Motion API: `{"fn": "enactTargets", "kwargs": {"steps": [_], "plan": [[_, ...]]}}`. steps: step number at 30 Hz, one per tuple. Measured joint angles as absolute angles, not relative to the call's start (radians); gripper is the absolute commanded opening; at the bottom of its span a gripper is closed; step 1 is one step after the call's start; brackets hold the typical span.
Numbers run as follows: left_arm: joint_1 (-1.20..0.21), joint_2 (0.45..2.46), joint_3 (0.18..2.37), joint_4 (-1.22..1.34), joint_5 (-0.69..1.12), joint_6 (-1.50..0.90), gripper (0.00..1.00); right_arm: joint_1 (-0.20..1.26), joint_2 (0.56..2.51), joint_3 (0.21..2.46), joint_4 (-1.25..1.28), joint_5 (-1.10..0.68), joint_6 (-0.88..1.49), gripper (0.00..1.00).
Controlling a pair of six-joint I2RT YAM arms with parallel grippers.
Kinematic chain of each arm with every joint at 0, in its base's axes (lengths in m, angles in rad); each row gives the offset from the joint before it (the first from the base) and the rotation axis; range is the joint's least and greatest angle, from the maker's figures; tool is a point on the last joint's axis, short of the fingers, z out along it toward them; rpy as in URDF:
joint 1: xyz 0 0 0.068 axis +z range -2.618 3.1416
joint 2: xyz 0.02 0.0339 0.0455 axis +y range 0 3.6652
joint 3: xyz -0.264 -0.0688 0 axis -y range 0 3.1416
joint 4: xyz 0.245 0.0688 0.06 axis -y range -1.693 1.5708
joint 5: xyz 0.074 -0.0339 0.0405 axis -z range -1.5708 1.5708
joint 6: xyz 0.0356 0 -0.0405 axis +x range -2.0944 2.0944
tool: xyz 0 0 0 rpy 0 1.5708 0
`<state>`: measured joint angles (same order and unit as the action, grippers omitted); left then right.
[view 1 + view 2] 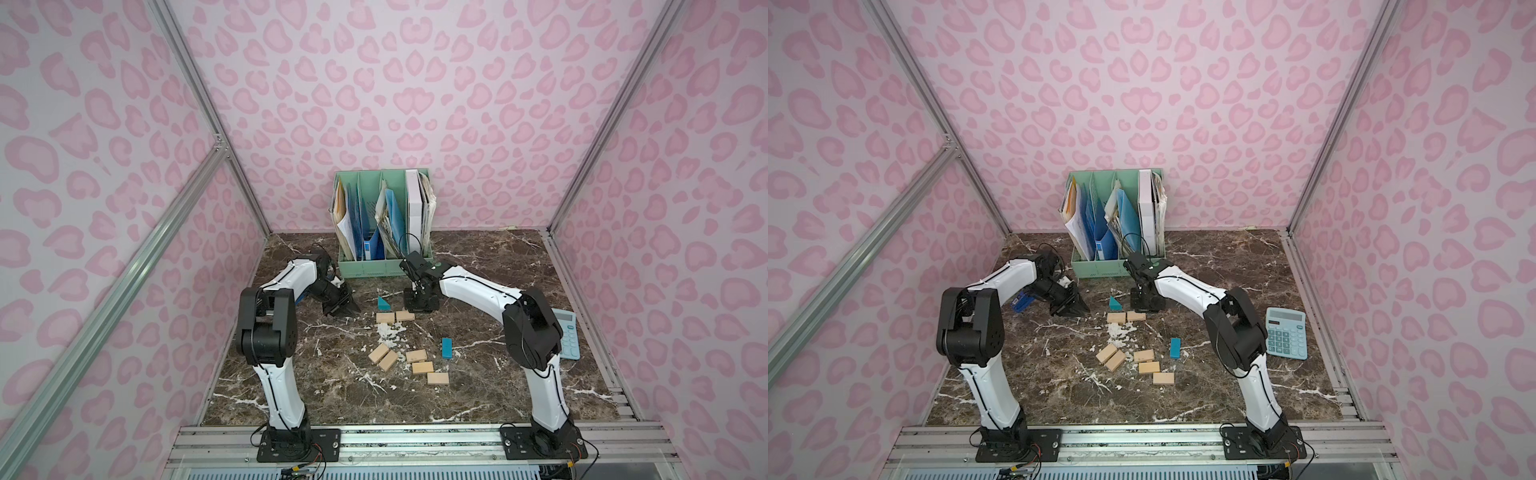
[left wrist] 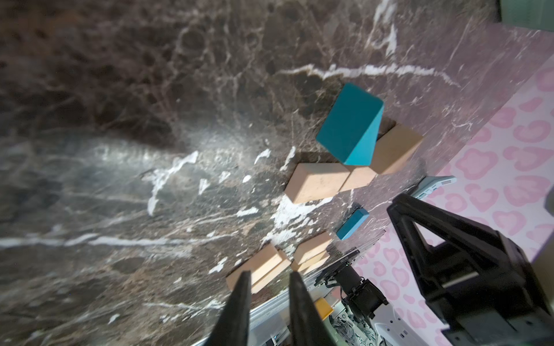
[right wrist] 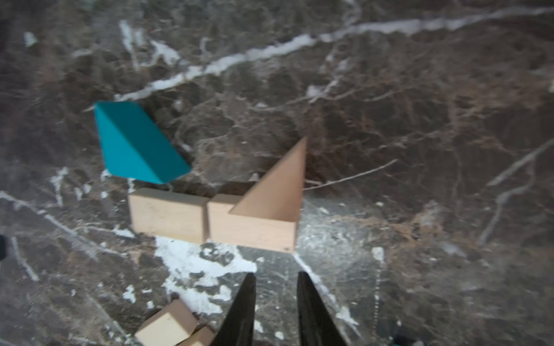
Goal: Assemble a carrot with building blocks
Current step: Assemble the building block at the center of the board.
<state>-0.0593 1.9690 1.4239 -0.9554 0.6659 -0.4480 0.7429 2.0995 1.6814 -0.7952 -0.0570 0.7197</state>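
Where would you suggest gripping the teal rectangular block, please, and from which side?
Across its narrow width, at mid-length, coming straight down from above. The teal rectangular block lies alone on the table, both long sides free of the tan blocks, so jaws can close on them; the right gripper looks nearer.

My fingers (image 3: 241, 314) are black. The table (image 1: 498, 266) is dark brown marble with white veins. The teal triangle (image 3: 135, 143) is one flat colour; the tan triangle (image 3: 275, 185) and the rectangular blocks (image 3: 168, 218) are pale wood. The walls (image 1: 415, 83) carry pink blotches on lilac; the calculator (image 1: 1286, 338) is light blue.
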Motion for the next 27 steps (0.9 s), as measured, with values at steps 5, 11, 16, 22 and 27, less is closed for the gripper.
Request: {"fn": "enactTargets", "kwargs": {"steps": [5, 11, 16, 22, 27], "plan": [[-0.066, 2.012, 1.449, -0.918, 0.676, -0.470, 0.00, 0.718, 2.107, 1.667, -0.790, -0.057, 0.709, 0.17], [-0.086, 2.057, 1.482, -0.898, 0.669, -0.480, 0.00, 0.712, 2.138, 1.659, -0.779, -0.057, 0.705, 0.10], [-0.097, 2.076, 1.482, -0.899, 0.657, -0.490, 0.00, 0.712, 2.145, 1.651, -0.773, -0.058, 0.705, 0.09], [-0.106, 2.097, 1.480, -0.899, 0.629, -0.487, 0.02, 0.700, 2.149, 1.647, -0.758, -0.059, 0.701, 0.12], [-0.120, 2.108, 1.482, -0.900, 0.606, -0.495, 0.16, 0.691, 2.160, 1.647, -0.755, -0.065, 0.686, 0.12]]}}
